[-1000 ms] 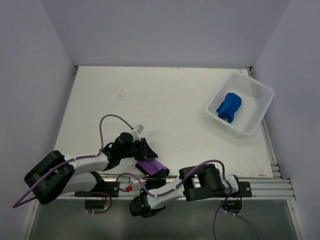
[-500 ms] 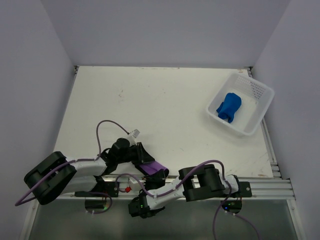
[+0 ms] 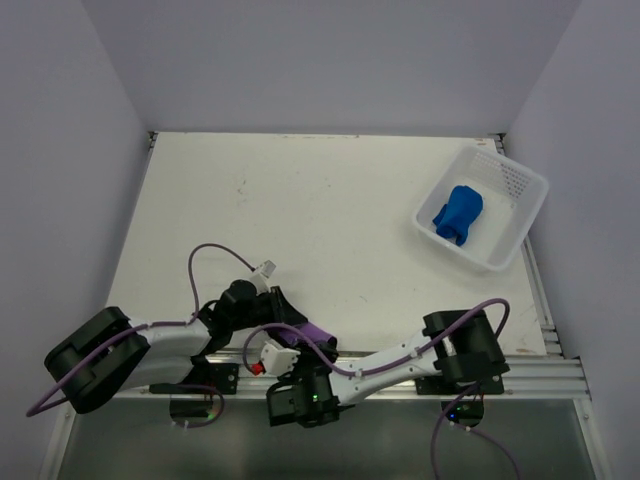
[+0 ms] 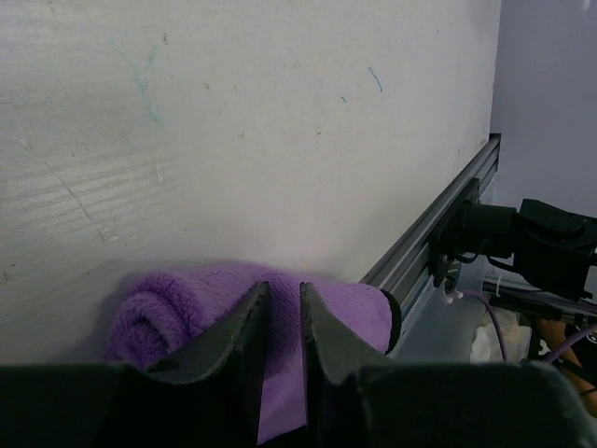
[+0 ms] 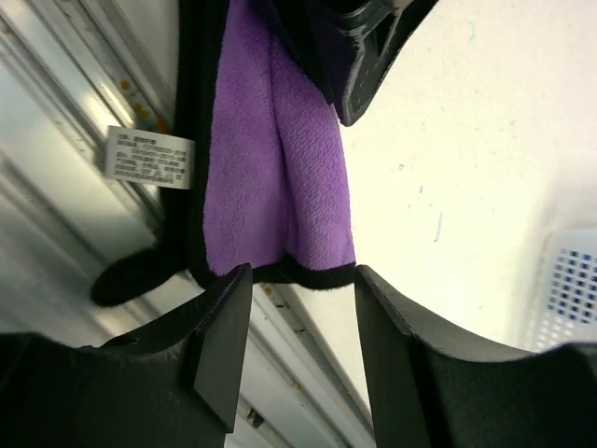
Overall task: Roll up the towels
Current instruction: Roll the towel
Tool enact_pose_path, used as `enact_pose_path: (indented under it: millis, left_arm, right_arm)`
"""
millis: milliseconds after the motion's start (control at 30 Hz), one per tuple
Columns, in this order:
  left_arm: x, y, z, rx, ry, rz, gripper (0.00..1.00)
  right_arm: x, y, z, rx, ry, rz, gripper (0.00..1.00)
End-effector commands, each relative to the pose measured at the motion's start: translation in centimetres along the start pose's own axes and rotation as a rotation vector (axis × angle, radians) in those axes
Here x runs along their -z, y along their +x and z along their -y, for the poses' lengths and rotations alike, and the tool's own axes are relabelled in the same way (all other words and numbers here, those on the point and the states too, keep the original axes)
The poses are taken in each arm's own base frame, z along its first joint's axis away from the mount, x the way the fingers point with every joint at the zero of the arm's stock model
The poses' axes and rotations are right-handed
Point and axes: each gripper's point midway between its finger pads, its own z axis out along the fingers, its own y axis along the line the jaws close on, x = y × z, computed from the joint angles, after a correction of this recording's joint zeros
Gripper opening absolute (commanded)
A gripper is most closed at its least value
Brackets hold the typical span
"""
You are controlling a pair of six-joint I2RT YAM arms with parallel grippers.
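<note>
Showed blue towel (image 3: 459,213) rolled in basket (image 3: 455,250) at upper right, purple towel (image 4: 168,303) only partly rolled at lower centre; right gripper (image 5: 300,280) open and empty, left gripper (image 4: 283,291) nearly closed, hold undeterminable.

My white table (image 3: 330,210) sits enclosed by pale lavender walls (image 3: 330,60); an aluminium rail (image 3: 545,372) edges its near side.

White perforated basket (image 3: 512,180) sits on the table (image 3: 300,200), possibly overhanging its edge.
</note>
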Motion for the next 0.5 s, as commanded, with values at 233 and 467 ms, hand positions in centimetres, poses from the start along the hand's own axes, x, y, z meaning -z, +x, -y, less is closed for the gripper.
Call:
enact_pose_path:
  millis: [233,467]
  left_arm:
    - [1.2,2.5,-5.4,0.024,-0.17,-0.034,0.24]
    - [1.2,2.4,-5.3,0.02,-0.167,-0.03,0.24]
  right_arm:
    - [3.4,-3.9,1.2,-0.416,-0.387,0.135,0.49]
    - [2.6,-5.3,4.7,-0.761,-0.554,0.137,0.36]
